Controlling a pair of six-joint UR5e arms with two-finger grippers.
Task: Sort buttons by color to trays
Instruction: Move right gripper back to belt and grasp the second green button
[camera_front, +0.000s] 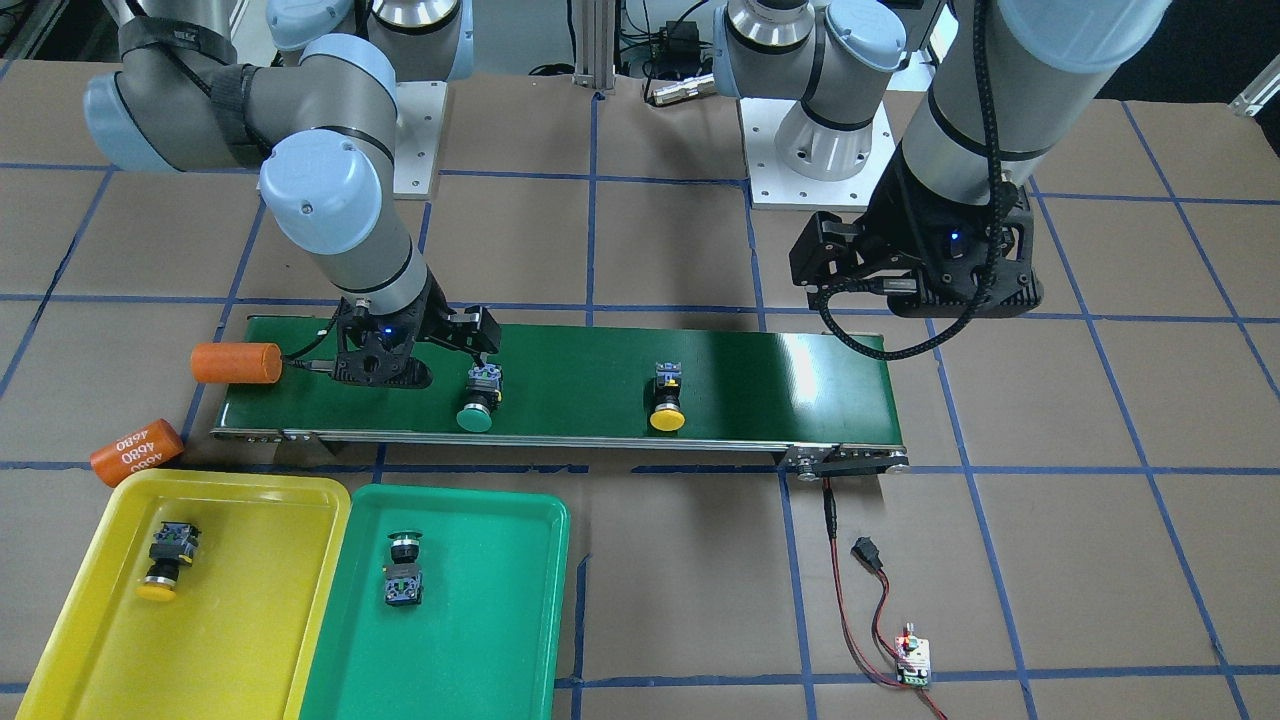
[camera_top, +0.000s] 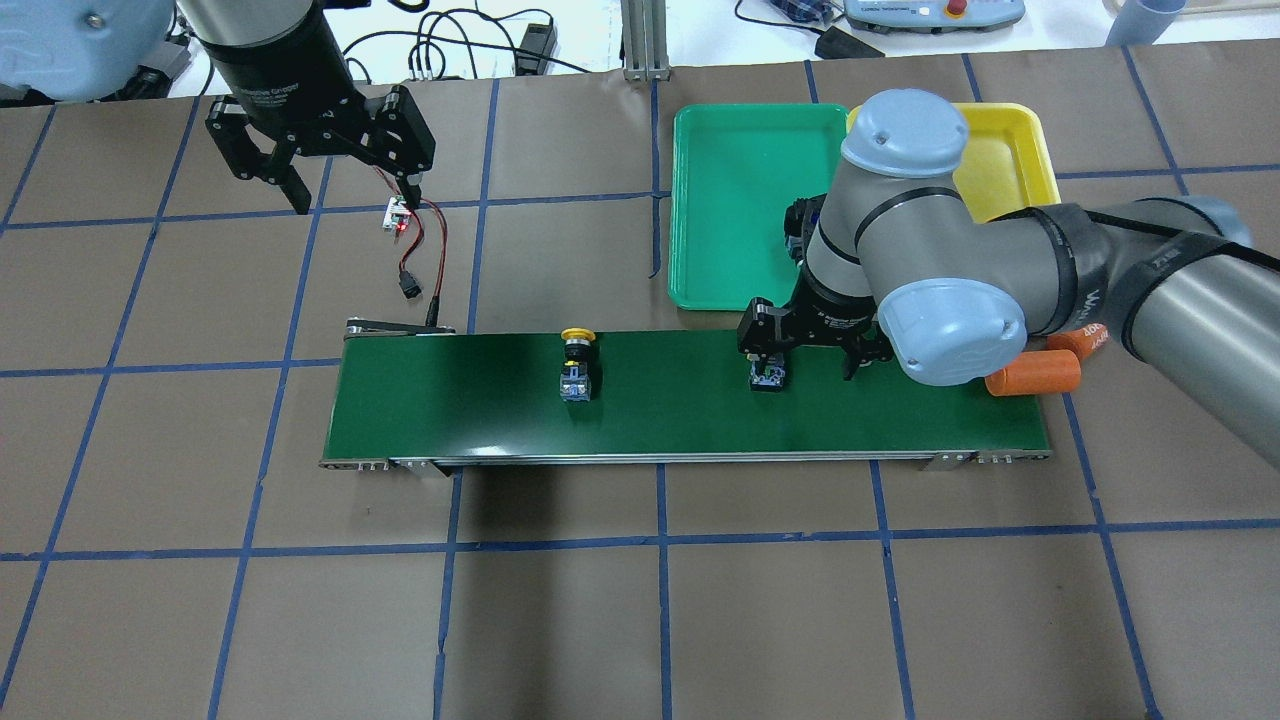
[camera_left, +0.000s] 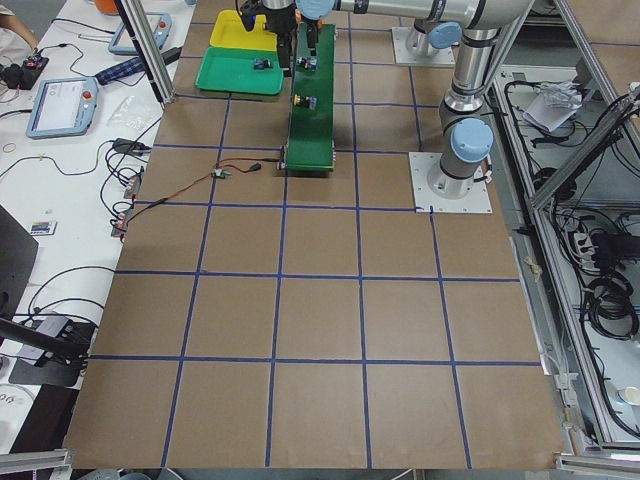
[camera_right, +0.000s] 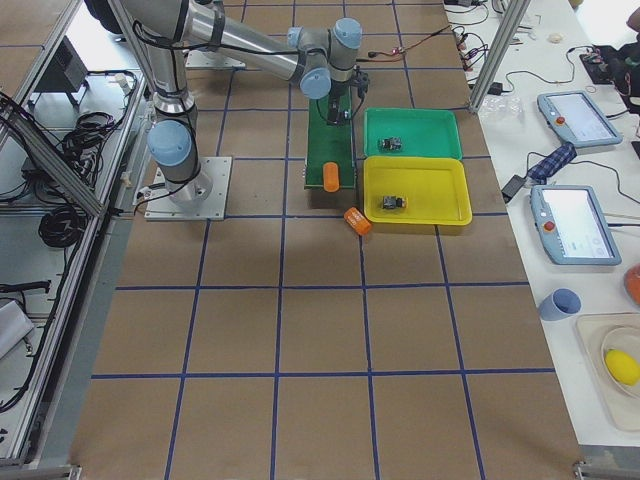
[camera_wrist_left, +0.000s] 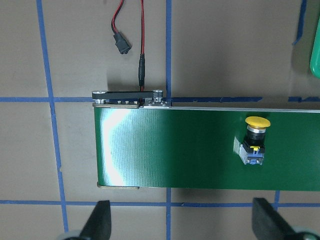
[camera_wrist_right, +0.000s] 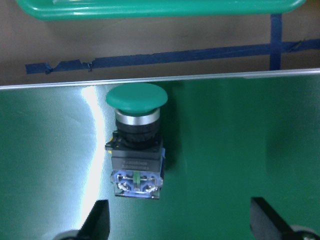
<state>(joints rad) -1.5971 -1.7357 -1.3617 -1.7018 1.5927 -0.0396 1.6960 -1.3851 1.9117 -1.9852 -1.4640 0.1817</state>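
Right claw (camera_wrist_right: 181, 222) is spread wide, low over the belt (camera_wrist_right: 240, 150), so its fingers (camera_wrist_right: 97, 222) can straddle the green button (camera_wrist_right: 136, 145) lying beneath, off toward one finger. Green tray (camera_wrist_right: 150, 7) lies just beyond. Left claw (camera_wrist_left: 182, 222), also released, hangs aside.

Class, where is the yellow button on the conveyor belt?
Front-facing view: the yellow button lies on the belt, right of centre; nearest is the green button beneath the right claw.
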